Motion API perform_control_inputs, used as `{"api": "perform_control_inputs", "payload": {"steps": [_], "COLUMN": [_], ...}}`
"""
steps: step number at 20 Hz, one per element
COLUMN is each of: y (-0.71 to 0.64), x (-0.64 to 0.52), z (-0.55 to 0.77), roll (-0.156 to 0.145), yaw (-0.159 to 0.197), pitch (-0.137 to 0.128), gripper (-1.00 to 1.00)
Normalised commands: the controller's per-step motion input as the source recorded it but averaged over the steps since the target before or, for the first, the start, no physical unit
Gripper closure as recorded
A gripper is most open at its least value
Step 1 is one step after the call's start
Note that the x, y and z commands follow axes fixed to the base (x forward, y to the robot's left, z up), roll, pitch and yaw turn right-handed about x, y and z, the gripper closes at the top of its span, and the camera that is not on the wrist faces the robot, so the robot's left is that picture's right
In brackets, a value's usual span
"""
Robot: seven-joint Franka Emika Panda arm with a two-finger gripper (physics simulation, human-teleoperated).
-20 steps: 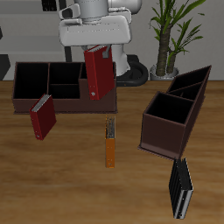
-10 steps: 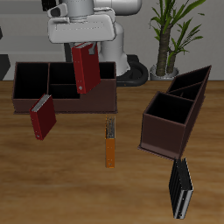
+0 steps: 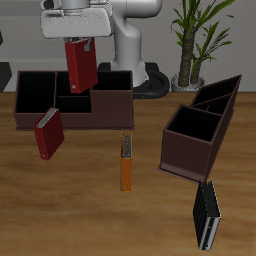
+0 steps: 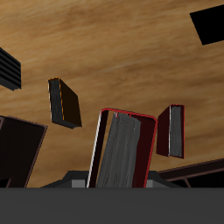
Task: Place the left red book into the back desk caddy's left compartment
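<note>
Nearest the table's front edge, a black book point(image 3: 206, 215) and a thin orange book point(image 3: 126, 162) are standing upright, clear of the work. Farther in, the other red book point(image 3: 48, 133) is standing upright in front of the back desk caddy point(image 3: 112, 103). Above that caddy, the gripper point(image 3: 77, 41) is clamping the left red book point(image 3: 81, 63) by its top edge, so the book is hanging upright in the air over the middle bins. To do this well, the book should travel sideways until it is fully above the wide left compartment point(image 3: 34, 91), then descend straight without clipping a divider. The book is a small red hardcover with pale grey page edges point(image 4: 116, 152).
</note>
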Motion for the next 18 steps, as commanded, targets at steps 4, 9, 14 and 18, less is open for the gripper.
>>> {"api": "perform_control_inputs", "payload": {"steps": [4,9,14,18], "y": [-0.29,-0.4,-0.13,-0.26], "x": [-0.38,-0.31,-0.17,-0.31], "z": [-0.04,-0.07,0.04,0.2], "roll": [-0.015,-0.021,-0.016,-0.022], "yaw": [0.024,0.058,0.06,0.127], "pitch": [-0.006,0.001,0.004,-0.023], "gripper": [1.0,1.0,1.0,1.0]}}
